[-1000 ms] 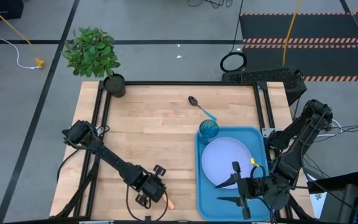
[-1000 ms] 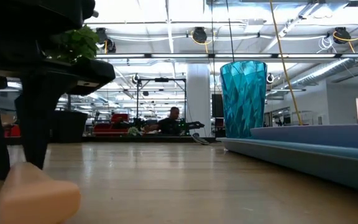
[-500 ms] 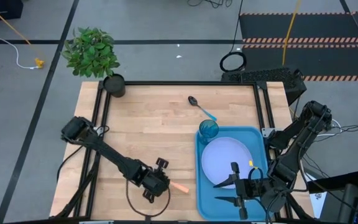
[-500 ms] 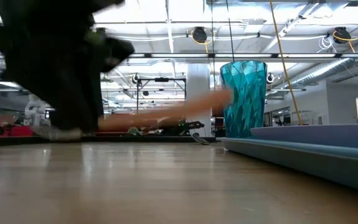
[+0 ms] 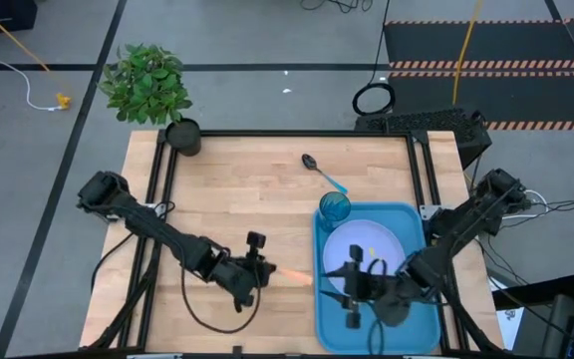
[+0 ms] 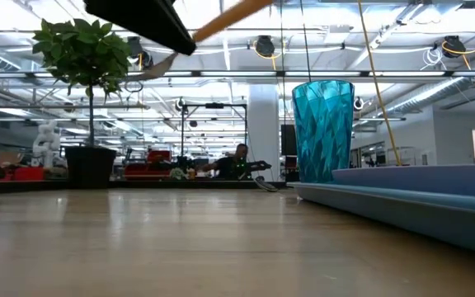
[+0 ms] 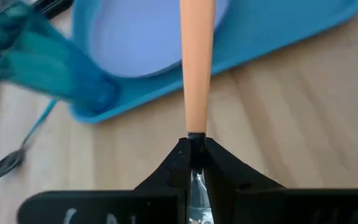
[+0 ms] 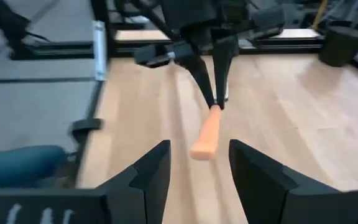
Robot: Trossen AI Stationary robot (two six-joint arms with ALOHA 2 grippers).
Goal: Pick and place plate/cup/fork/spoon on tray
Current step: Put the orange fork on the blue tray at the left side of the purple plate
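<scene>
From above, you see your left hand (image 5: 256,269) raised above the wooden desk (image 5: 247,209), closed on the fork (image 5: 295,276), whose orange-tan handle points toward the tray (image 5: 333,319) and ends just beside its rim. The plate (image 5: 372,254) lies in the tray, and the cup (image 5: 334,208) stands upright in the tray's far corner. Your right hand (image 5: 350,291) hovers over the tray's near part, fingers spread apart, facing the left hand. The spoon (image 5: 324,173) lies on the bare desk beyond the tray, well apart from both hands. A black pot with a green plant (image 5: 150,85) sits at the desk's far left corner.

From desk height, you see the cup (image 6: 322,130) standing on the tray (image 6: 411,198), the plant (image 6: 87,91) far off, and the fork's handle (image 6: 231,16) lifted clear of the desk at the picture's top. A person sits in the room behind.

In your left wrist view, the closed fingers (image 7: 185,163) pinch the fork (image 7: 197,68) at its metal neck; the handle reaches out toward the tray (image 7: 278,43) and plate (image 7: 148,37). The cup (image 7: 42,68) and spoon (image 7: 20,146) are blurred.

In your right wrist view, the parted fingers (image 8: 148,174) frame the fork (image 8: 206,135), which hangs from the left hand (image 8: 213,93) opposite.

No writing can be read anywhere.
</scene>
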